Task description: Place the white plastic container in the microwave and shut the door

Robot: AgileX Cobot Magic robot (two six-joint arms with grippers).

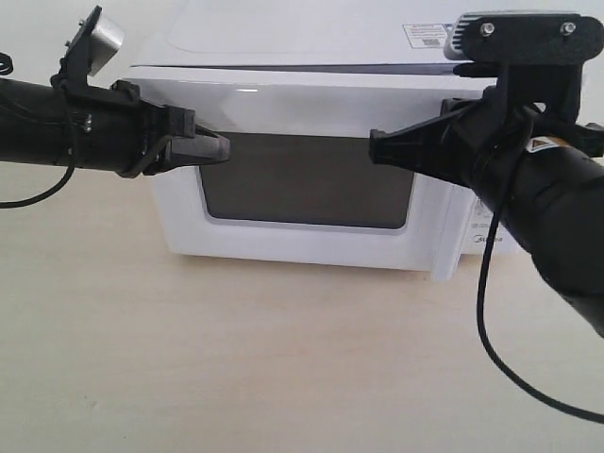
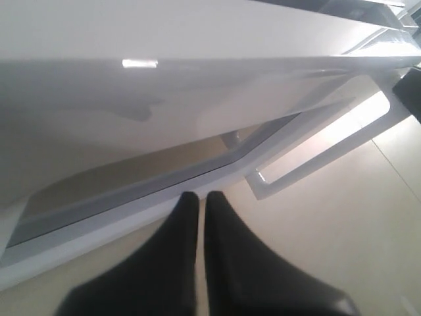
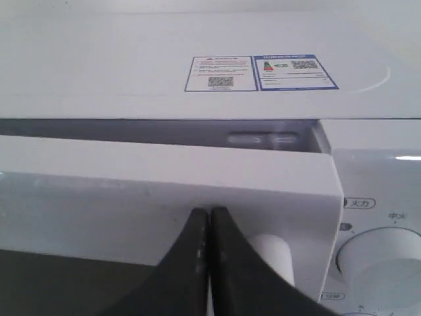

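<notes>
Microwave (image 1: 283, 47) sits at the far edge of the wooden table (image 1: 236, 349), about midway along it. Its door (image 1: 302, 104) is almost shut, with a dark crack showing along the top on the dial side. The dark window (image 1: 311, 184) hides whatever is inside. Left gripper (image 1: 222, 148), fingers pressed together, points at the window's upper left corner. Right gripper (image 1: 377, 148), also pinched together, is up at the upper right corner; contact's unclear for both. Two stickers (image 3: 260, 72) on top, and a round dial (image 3: 385, 253) just beside the door.
</notes>
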